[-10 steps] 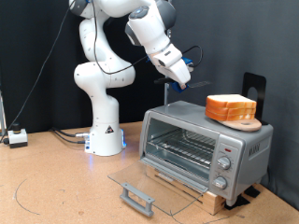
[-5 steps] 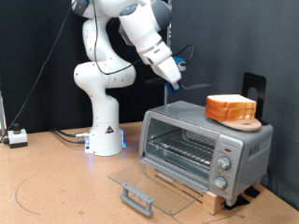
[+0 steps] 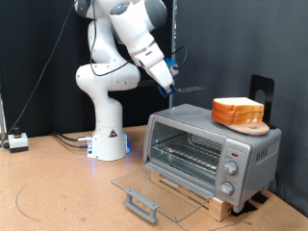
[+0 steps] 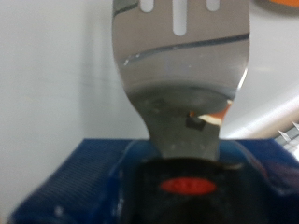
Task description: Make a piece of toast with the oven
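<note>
The end effector [image 3: 167,81] hung in the air, clamped on the dark handle of a slotted metal spatula [image 4: 182,70] whose blade filled the wrist view. Below and toward the exterior view's right stood the oven [image 3: 212,151] on the table [image 3: 58,192], its glass door [image 3: 149,188] folded down flat and its rack bare. Farther right, a stack of bread [image 3: 238,112] sat on the oven's top. The single slices could be told apart.
</note>
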Tool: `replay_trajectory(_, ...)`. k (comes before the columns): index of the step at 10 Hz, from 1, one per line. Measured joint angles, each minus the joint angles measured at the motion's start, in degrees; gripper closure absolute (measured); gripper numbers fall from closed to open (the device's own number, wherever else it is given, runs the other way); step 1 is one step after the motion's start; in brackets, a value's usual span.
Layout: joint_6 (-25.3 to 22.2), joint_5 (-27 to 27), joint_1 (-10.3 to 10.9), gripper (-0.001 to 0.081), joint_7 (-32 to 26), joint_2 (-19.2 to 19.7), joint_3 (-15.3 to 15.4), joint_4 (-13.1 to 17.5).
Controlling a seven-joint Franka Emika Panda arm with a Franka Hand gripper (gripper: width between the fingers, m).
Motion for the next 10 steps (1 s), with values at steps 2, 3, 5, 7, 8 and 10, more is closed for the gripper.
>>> replay_trajectory(2,0.4,-0.7,-2.6,0.0411,-0.9,-0.7,-3.3,-0.6)
replay_trajectory(3,0.4,-2.0,-4.2,0.0411,-1.3,-0.6,-4.7,-0.6)
replay_trajectory(5,0.5,-5.5,-7.5,0.0411,-2.2,0.2,-6.9,-0.6)
replay_trajectory(7,0.9,-8.7,-10.2,0.0411,-4.7,2.5,-8.7,-0.5)
replay_trajectory(8,1.3,-9.6,-11.0,0.0411,-6.7,4.1,-9.8,-0.5)
replay_trajectory(10,2.4,-9.8,-11.4,0.0411,-10.0,7.3,-11.6,-0.2)
